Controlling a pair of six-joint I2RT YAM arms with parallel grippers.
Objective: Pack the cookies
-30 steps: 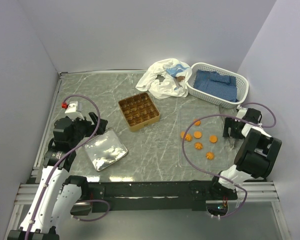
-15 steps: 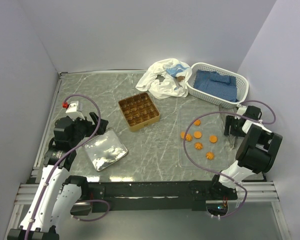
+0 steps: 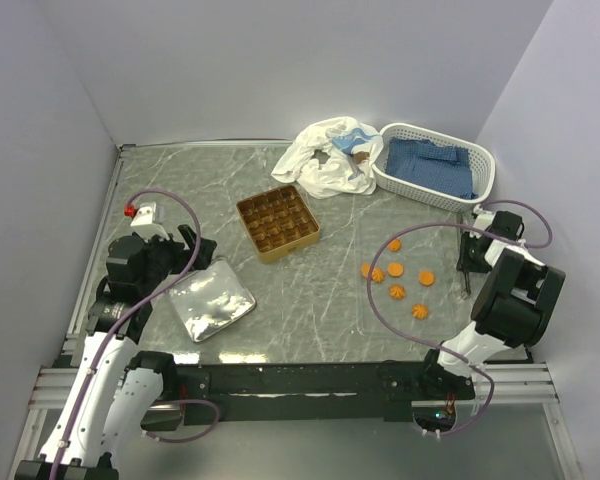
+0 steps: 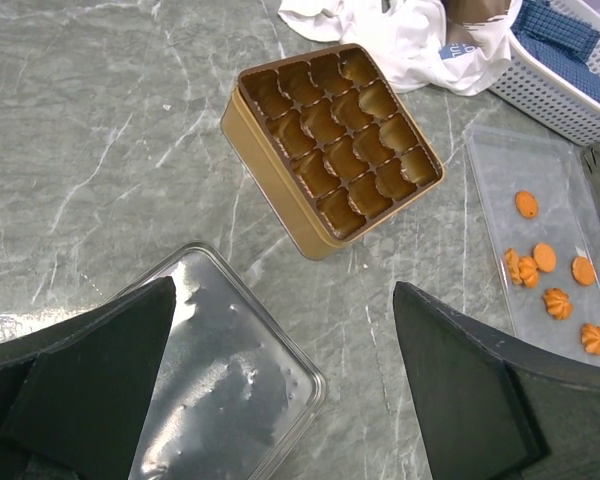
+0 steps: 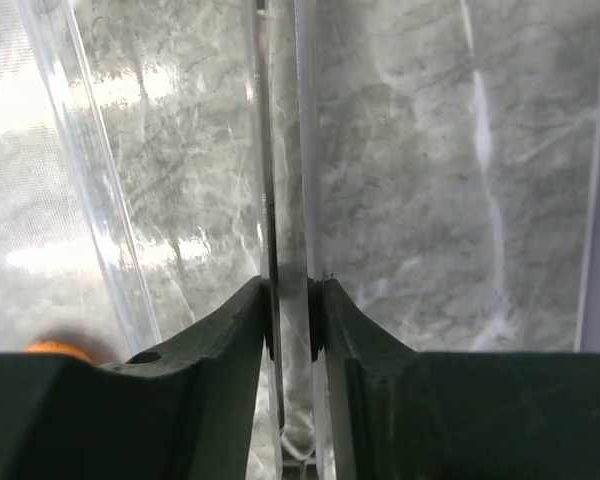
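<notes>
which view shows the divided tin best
Left wrist: the tin sits mid-frame, its compartments clearly visible. The top external view shows the tin small; the right wrist view misses it.

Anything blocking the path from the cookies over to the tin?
Nothing visible. Only bare table lies between the cookies on their clear tray and the open tin; the silvery square cover lies off to the side.
</notes>
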